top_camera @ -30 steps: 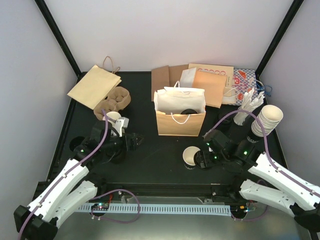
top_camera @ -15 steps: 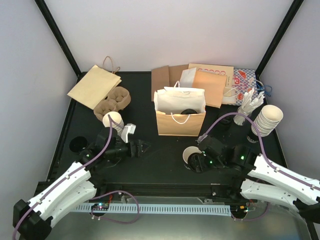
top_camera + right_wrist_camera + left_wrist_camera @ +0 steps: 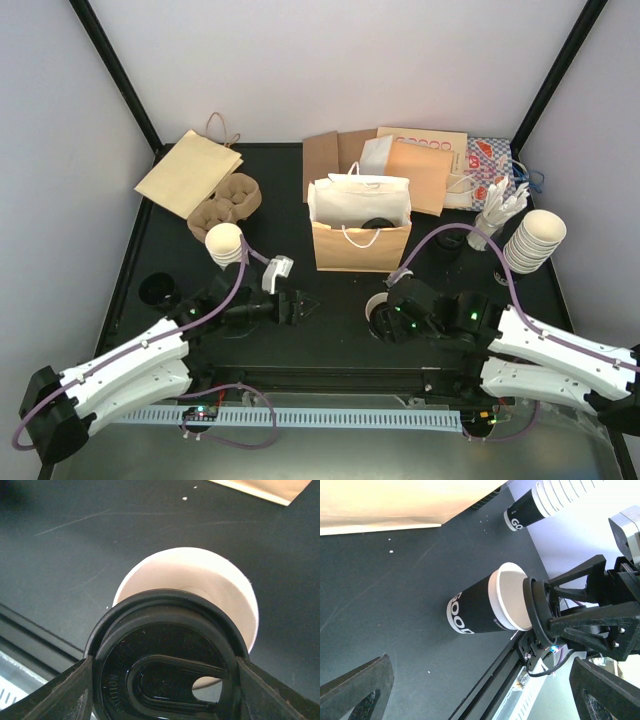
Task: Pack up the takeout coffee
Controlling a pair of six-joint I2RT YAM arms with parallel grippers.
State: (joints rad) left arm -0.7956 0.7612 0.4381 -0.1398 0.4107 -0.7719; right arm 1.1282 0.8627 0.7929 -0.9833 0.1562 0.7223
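Showing the lidding stage of the task, the right gripper [image 3: 390,318] is clamped on a round black sip lid [image 3: 165,677], one finger at each side of its rim. This lid sits at the mouth of a paper cup [image 3: 477,611], which has a cream-white interior and a black sleeve lettered "GOOD". In the right wrist view the lid overlaps only the near part of the rim, and the cream interior shows beyond it. Whether the lid is pressed onto the rim cannot be told. The cup stands upright on the black table [image 3: 330,290], near the front edge, just ahead of the brown paper bag [image 3: 360,248] and slightly right of the bag's centre. The bag stands open, and a dark round shape inside it cannot be identified. The left gripper [image 3: 303,305] hovers well above the table to the left of the cup, apart from it, jaws spread wide and grasping nothing. A stack of lidless cream cups [image 3: 534,240] stands at the right, and a brown pulp carrier [image 3: 228,197] lies at the far left.
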